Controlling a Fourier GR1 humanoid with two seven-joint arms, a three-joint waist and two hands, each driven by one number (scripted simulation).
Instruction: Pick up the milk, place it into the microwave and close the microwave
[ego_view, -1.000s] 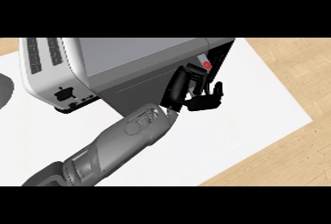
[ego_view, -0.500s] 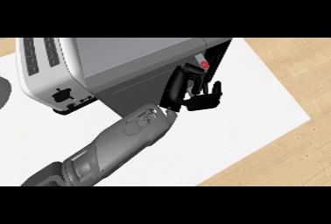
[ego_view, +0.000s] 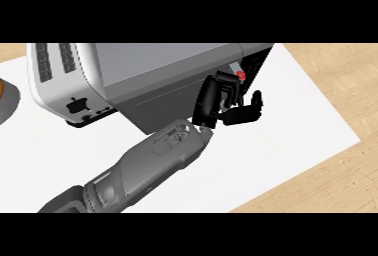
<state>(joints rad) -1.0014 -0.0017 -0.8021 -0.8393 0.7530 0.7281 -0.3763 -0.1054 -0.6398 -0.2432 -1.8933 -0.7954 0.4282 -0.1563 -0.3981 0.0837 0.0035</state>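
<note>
Where the grey forearm (ego_view: 159, 162) rises from the lower left of the head view, it ends in a black robot hand (ego_view: 221, 102) held against the front of the microwave (ego_view: 162, 70). Which of the 2 arms this is cannot be told with certainty from the frame; it comes in from the left of the lower edge, so it reads as the left one. Its fingers (ego_view: 210, 95) are curled around something at the microwave's open front, and a small red cap (ego_view: 241, 75) peeks out just above them, at the mouth of the dark cavity. That cap appears to belong to the milk (ego_view: 239, 76), whose body is hidden behind the fingers, so the robot hand looks closed on the milk, with the thumb (ego_view: 255, 102) standing apart to the right. The milk sits right at the cavity's opening; whether it rests on the floor inside cannot be told.

Beside the microwave, touching or nearly touching its left side, stands a white toaster (ego_view: 63, 80) with dark slots on top. Both sit on a white worktop (ego_view: 295, 130), and pale wood shows beyond its right edge. A brown and grey rounded object (ego_view: 6, 100) is cut off at the left edge.
</note>
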